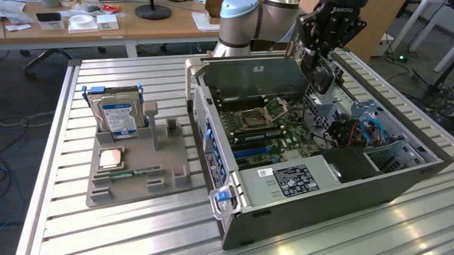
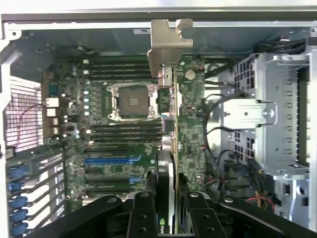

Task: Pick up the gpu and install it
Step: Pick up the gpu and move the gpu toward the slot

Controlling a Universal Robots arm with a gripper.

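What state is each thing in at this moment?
graphics card: clamped in the hand, hanging over the motherboard.
hand: shut on the graphics card.
computer case: lying on its side, open.
hard drive: standing upright in the gray holder.
memory stick: lying flat in the holder.

A table (image 1: 106,228) of pale metal slats stood in even indoor light, its surface shining near the front edge. Beyond its far side ran a light wooden desk (image 1: 142,29) carrying a black round stand base (image 1: 152,11), small white boxes (image 1: 82,22) and loose papers (image 1: 204,21). Under the desk, the spoked base of a chair (image 1: 50,56) rested on a dark floor (image 1: 28,90). Pale cables (image 1: 10,125) lay on the floor at the exterior view's left. At the far right stood a wooden panel (image 1: 379,26) and white furniture legs (image 1: 426,24), with a small green light (image 1: 402,57) glowing low beside them.
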